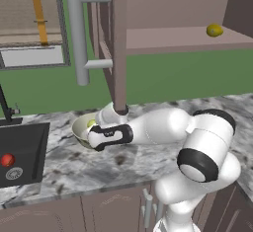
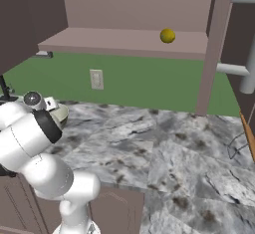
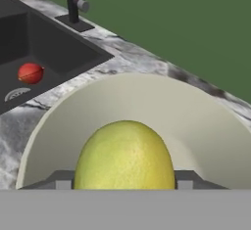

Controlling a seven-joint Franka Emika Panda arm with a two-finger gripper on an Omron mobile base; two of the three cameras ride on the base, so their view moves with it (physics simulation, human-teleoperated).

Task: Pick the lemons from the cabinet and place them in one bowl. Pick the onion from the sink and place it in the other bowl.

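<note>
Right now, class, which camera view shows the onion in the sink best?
The hand view: the red onion sits clear in the black sink. The left base view shows it smaller by the drain. In the right base view I cannot make it out.

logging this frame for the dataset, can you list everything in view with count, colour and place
lemons: 2, yellow-green; one between the gripper fingers over the bowl, one on the cabinet shelf
bowl: 1, cream, on the counter right of the sink, under the gripper
onion: 1, glossy red, in the sink basin near the drain
sink: 1, black, set in the counter at the left
faucet: 1, black, behind the sink
cabinet: 1, mauve-brown, on the wall above the counter, open
counter: 1, grey marbled
wall outlet: 1, pale, on the green wall
gripper: 1, dark fingers either side of the lemon; whether it grips cannot be told
</note>
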